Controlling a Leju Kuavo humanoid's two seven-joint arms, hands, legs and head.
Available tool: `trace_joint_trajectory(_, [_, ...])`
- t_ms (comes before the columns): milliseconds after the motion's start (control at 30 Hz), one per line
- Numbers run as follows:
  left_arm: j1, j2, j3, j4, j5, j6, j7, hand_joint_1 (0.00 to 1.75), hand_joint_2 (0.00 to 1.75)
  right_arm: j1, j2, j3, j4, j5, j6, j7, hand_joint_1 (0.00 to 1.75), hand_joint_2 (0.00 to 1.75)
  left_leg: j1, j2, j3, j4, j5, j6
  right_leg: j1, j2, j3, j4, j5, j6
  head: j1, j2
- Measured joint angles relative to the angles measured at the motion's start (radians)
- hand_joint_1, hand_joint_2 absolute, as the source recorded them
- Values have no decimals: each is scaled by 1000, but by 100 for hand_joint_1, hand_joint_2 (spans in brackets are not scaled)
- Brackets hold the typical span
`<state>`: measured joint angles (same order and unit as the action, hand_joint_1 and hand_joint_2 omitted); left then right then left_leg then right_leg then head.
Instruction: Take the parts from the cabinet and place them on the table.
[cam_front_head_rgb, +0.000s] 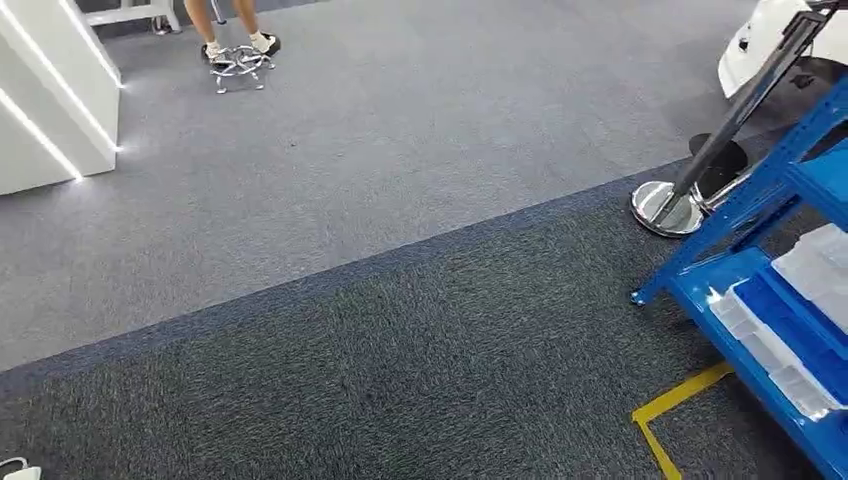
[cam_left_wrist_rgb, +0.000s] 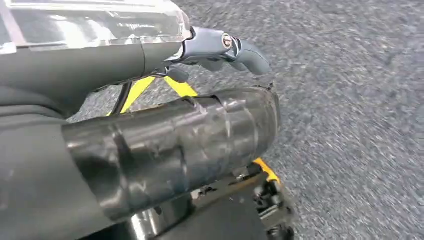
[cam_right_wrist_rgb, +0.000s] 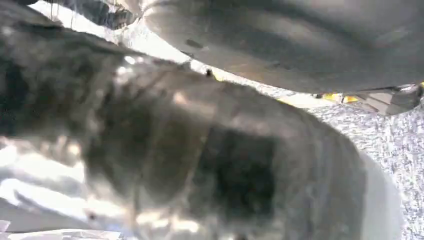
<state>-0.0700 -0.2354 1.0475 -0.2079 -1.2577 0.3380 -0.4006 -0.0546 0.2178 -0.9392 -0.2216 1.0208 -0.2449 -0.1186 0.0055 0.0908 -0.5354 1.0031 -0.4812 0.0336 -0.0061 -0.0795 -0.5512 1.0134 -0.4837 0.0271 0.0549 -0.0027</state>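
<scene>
in the head view a two-tone grey carpet (cam_front_head_rgb: 400, 330) takes up most of the floor, paler further off and darker close in. a blue rack (cam_front_head_rgb: 745, 215) stands at the right edge with its lower shelf in sight. on that shelf lie a pale see-through tray (cam_front_head_rgb: 818, 262) and, nearer, a blue bin (cam_front_head_rgb: 790, 325) edged with small clear compartments. just beyond the rack's corner foot a shiny round post base (cam_front_head_rgb: 665, 208) sits on the carpet, and its dark pole leans up across the rack's frame. a corner of yellow tape (cam_front_head_rgb: 680, 395) is stuck to the floor just beside the rack's near side. a white rounded machine (cam_front_head_rgb: 760, 40) is partly visible at the upper right. far off at the top, a person's feet (cam_front_head_rgb: 240, 44) rest by the chrome foot of a stool (cam_front_head_rgb: 240, 68). a white counter (cam_front_head_rgb: 50, 90) with lit strips stands at the left.

in the left wrist view the left robot hand (cam_left_wrist_rgb: 165, 52) is open beside a clear box (cam_left_wrist_rgb: 95, 22). the box's see-through wall lies flat against the grey cover, and the thick thumb (cam_left_wrist_rgb: 225, 44) reaches past the box's rounded corner. what it contains is too washed out by glare to make out.

the right wrist view is badly blurred. the right robot hand (cam_right_wrist_rgb: 175, 150) is a dark grey mass close to the lens, above speckled carpet, and i cannot tell whether it is released, clenched or grasping anything.
</scene>
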Motion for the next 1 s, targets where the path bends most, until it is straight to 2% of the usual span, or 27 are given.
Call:
trace_joint_trajectory(33, [-1,0,0,0,1,0,-2,0,0,-1,0,0,0,0,0,-1,0,0,-1,9,2,1,-2,-7,2,19,-2,2,6,-10,-2,0])
trace_joint_trajectory(100, [-8,-1,1,0,2,0,-2,0,0,3,0,0,0,0,0,-2,0,0,0,22,7,-1,-3,-16,3,33,-8,7,3,-19,-1,0])
trace_joint_trajectory(133, [-9,-1,1,0,2,0,-3,0,0,5,0,0,0,0,0,-2,0,0,-3,32,13,-2,-6,-24,0,44,-7,1,6,-26,-2,0])
trace_joint_trajectory(167, [-10,0,1,0,2,0,-3,0,0,5,1,0,0,0,0,-2,0,0,4,-2,9,11,-18,-33,-9,52,3,-6,13,-34,-1,0])
trace_joint_trajectory(200, [-9,0,1,0,2,0,-4,0,0,3,1,0,0,0,0,-2,0,0,5,-43,-4,46,-47,-35,-10,62,2,-6,14,-40,-2,0])
trace_joint_trajectory(233, [-6,0,1,0,2,0,-3,0,0,1,1,0,0,1,0,-1,0,0,7,-64,-35,115,-91,-35,-9,70,0,-6,16,-45,-3,0])
trace_joint_trajectory(267, [-3,0,2,0,3,0,-3,0,0,1,1,0,0,1,0,-1,0,0,7,-74,-73,200,-134,-37,-8,81,-1,-6,16,-46,-3,0])
trace_joint_trajectory(300, [-1,0,2,0,3,0,-3,0,0,1,1,0,0,1,0,-1,0,0,7,-79,-107,274,-161,-38,-7,93,-3,-4,16,-46,-3,0])
trace_joint_trajectory(333, [1,0,3,0,5,0,-3,0,0,1,1,0,0,1,0,-1,0,0,7,-81,-129,317,-165,-38,-6,106,-3,-2,16,-46,-3,0])
trace_joint_trajectory(367, [2,0,3,0,5,0,-2,0,0,3,1,0,0,1,0,0,0,0,7,-82,-128,308,-143,-38,-6,119,-3,0,15,-46,-3,0])
trace_joint_trajectory(400, [2,0,3,0,5,0,-2,0,0,3,1,0,0,1,-1,2,0,0,8,-82,-108,258,-103,-36,-7,133,-3,3,14,-46,-3,0])
trace_joint_trajectory(433, [1,0,3,0,4,0,-2,0,0,3,1,0,0,1,-1,2,0,0,9,-88,-69,169,-49,-34,-8,149,-3,8,13,-45,-3,0])
trace_joint_trajectory(467, [0,0,3,0,4,0,-1,0,0,2,1,0,0,1,-1,2,0,0,11,-116,-29,77,-3,-31,-8,162,-3,12,10,-40,-3,0])
trace_joint_trajectory(500, [3,0,3,0,4,0,0,0,0,1,1,0,0,2,-1,2,0,0,13,-168,-13,37,-12,-27,-5,171,-9,18,7,-36,-2,0])
trace_joint_trajectory(567, [0,0,3,0,4,-1,0,0,0,0,1,0,0,2,-1,2,0,0,13,-156,-12,24,-14,-26,-7,190,-19,22,8,-23,-2,0])
trace_joint_trajectory(633, [-3,0,3,0,4,-2,0,0,0,5,1,0,0,2,-1,2,0,0,9,-138,-8,21,-9,-12,-10,210,-24,16,14,-8,-2,0])
trace_joint_trajectory(667, [-3,-2,3,0,4,-2,-1,0,0,5,0,0,0,2,-1,2,0,0,17,-122,-6,9,-2,0,-12,203,-24,24,8,-5,-3,0])
trace_joint_trajectory(700, [-4,-2,3,0,3,-2,-1,0,0,5,0,0,0,3,-1,2,0,0,16,-112,-3,5,0,4,-6,146,-36,51,-11,-1,0,0])
trace_joint_trajectory(733, [-4,-2,3,0,3,-2,-2,0,0,3,0,0,0,3,-1,2,0,0,15,-100,-3,5,-1,8,-6,116,-65,107,-47,2,2,0])
trace_joint_trajectory(800, [0,-2,3,0,3,-1,-2,0,0,1,0,0,0,3,0,2,0,0,11,-69,-3,6,-4,12,-8,93,-144,265,-119,7,2,0])
trace_joint_trajectory(833, [1,-1,3,0,3,0,-2,0,0,1,0,0,0,4,0,1,0,0,10,-55,-3,7,-5,12,-9,90,-169,314,-129,8,2,0])
trace_joint_trajectory(867, [0,0,4,0,3,0,-2,0,0,1,0,0,0,4,1,1,0,0,9,-43,-2,7,-7,12,-9,87,-173,318,-115,9,2,0])
trace_joint_trajectory(900, [-1,0,4,0,3,0,-3,0,0,2,0,0,0,4,1,1,0,0,9,-32,0,8,-9,12,-9,84,-152,278,-82,8,2,0])
trace_joint_trajectory(933, [-2,0,4,0,3,0,-4,0,0,4,0,0,0,4,1,1,0,0,9,-23,3,9,-12,10,-9,77,-114,205,-39,6,2,0])
trace_joint_trajectory(967, [-3,-1,4,0,3,0,-4,0,0,3,-1,0,0,5,1,1,0,0,9,-13,9,10,-17,7,-7,57,-62,107,6,1,2,0])
trace_joint_trajectory(1000, [-2,-1,4,0,4,0,-5,0,0,1,-1,0,0,5,1,1,0,0,7,-2,14,10,-21,1,-2,7,-24,28,13,-7,2,0])
